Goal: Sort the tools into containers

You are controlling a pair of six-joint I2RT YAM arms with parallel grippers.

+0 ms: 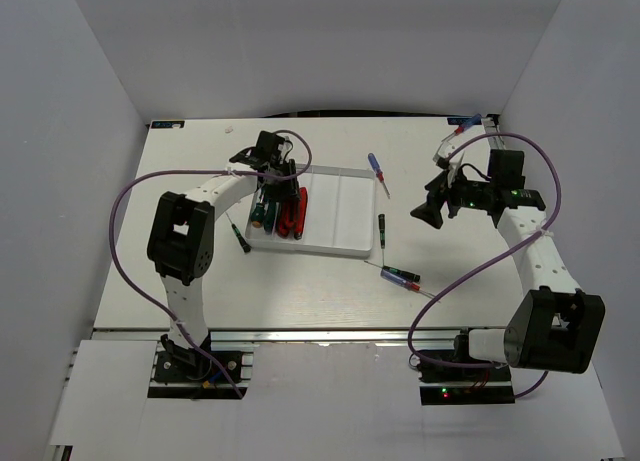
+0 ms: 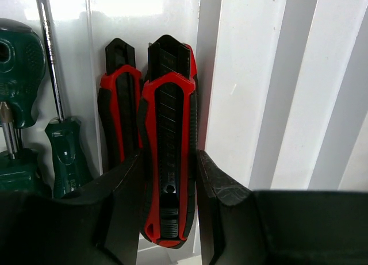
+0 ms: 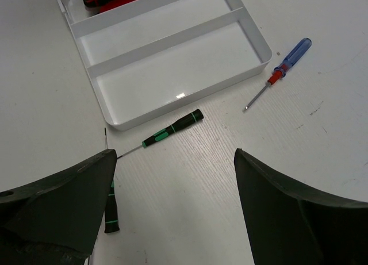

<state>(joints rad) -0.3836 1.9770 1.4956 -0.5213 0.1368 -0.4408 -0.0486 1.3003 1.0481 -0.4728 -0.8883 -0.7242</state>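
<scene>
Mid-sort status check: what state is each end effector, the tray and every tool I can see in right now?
Left end effector: opening around the red-and-black tool, in the tray.
Right end effector: open, empty, above the table.
Tray: two compartments hold tools, two empty.
Green screwdrivers: lying in the tray.
Blue-handled screwdriver: loose on the table.
Precision driver: loose on the table beside the tray.

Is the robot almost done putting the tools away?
Maybe halfway. Green screwdrivers and two red-and-black utility knives already lie in the tray. The left gripper is opening around a third knife there. The open right gripper holds nothing; a blue screwdriver and precision drivers are loose on the table.
</scene>
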